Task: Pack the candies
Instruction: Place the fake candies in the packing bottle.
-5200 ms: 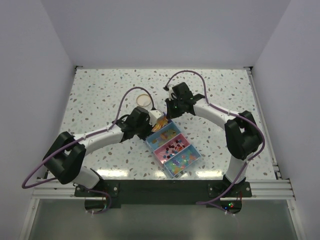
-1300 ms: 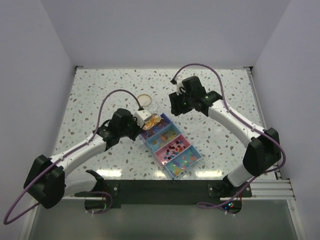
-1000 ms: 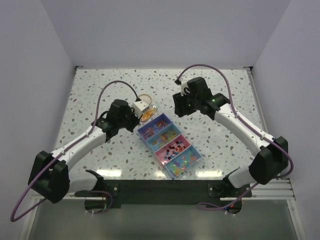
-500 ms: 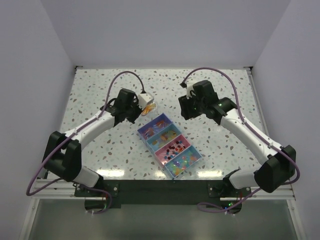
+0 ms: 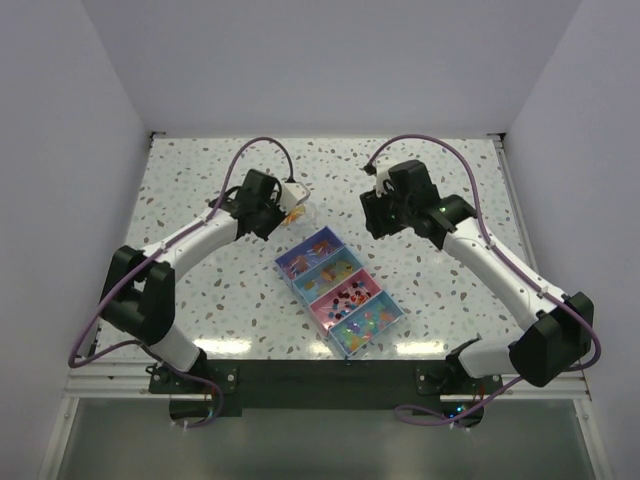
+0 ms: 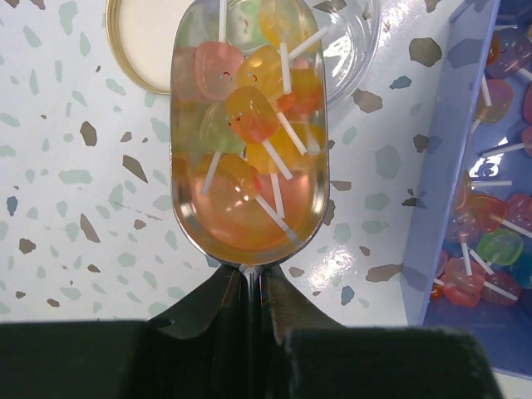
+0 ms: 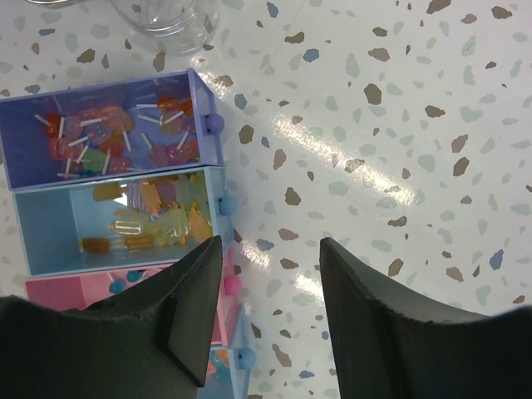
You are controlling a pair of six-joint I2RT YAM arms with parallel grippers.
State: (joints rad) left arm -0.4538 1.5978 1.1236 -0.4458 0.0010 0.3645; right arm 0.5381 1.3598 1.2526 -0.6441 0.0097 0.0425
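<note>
the left gripper, clamped on a scoop heaped with candies, points it lengthwise up the frame, tip over the jar at top centre; the right gripper hangs open, farther off.

1. We look from the top external camera, above and behind the arm bases, down over the whole speckled white terrazzo table.
2. Our left wrist view sits close over it, facing down along the left gripper to a shiny steel scoop.
3. Our right wrist view hangs higher, facing down onto a blue-and-pink plastic compartment box.
4. All three share the box's purple end compartment; both wrist views share a clear round glass jar.
</note>
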